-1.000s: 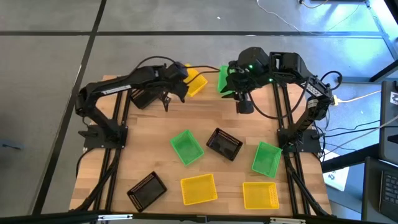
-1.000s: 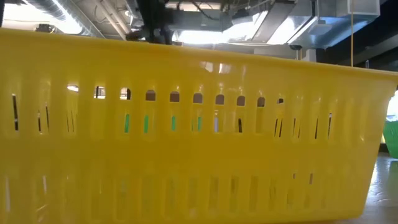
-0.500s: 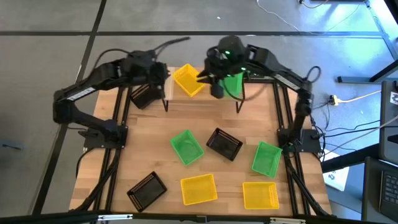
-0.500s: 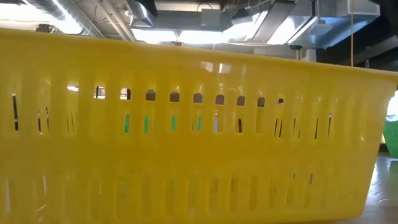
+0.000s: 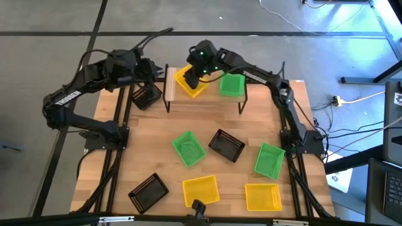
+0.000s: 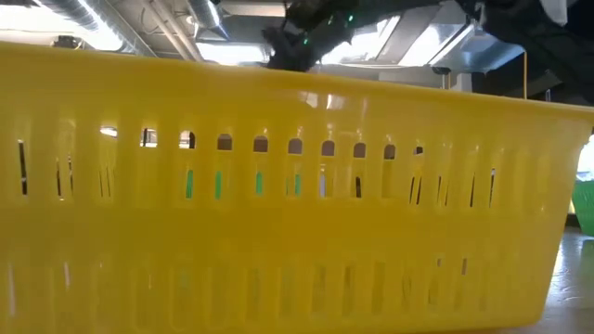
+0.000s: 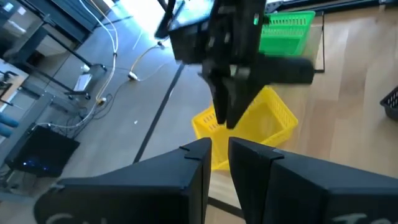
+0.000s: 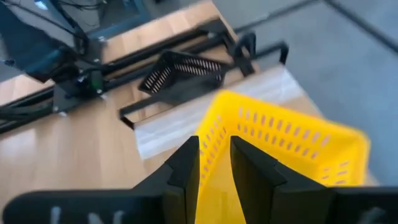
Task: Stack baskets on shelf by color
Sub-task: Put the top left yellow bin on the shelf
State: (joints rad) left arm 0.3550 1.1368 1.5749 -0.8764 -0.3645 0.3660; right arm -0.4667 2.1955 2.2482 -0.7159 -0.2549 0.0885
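Observation:
A yellow basket (image 5: 186, 85) sits askew on the shelf (image 5: 168, 83), with a green basket (image 5: 232, 85) beside it toward the shelf's right end. My right gripper (image 5: 193, 78) stands right over the yellow basket (image 8: 280, 149), partly open. In the left wrist view the right gripper (image 7: 229, 118) points down at the yellow basket (image 7: 267, 121). My left gripper (image 5: 155, 69) hovers off the shelf's left end, shut (image 7: 219, 149) and holding nothing. A black basket (image 5: 146, 96) lies by the shelf's left legs. My right gripper has nothing between its two fingers. The fingers come from above, pointing down. The basket rests on the shelf's plank (image 8: 180, 121).
Six more baskets lie on the table: green (image 5: 188, 148), black (image 5: 226, 145), green (image 5: 269, 159), yellow (image 5: 200, 190), yellow (image 5: 262, 196) and black (image 5: 148, 191). A yellow basket (image 6: 278, 204) fills the low view; the right arm (image 6: 302, 37) shows above it.
My right gripper has swept along the shelf toward the table's left, from the green basket to the yellow one. My left gripper has drawn back from the yellow basket toward the table's left edge. The yellow basket has stayed where it was.

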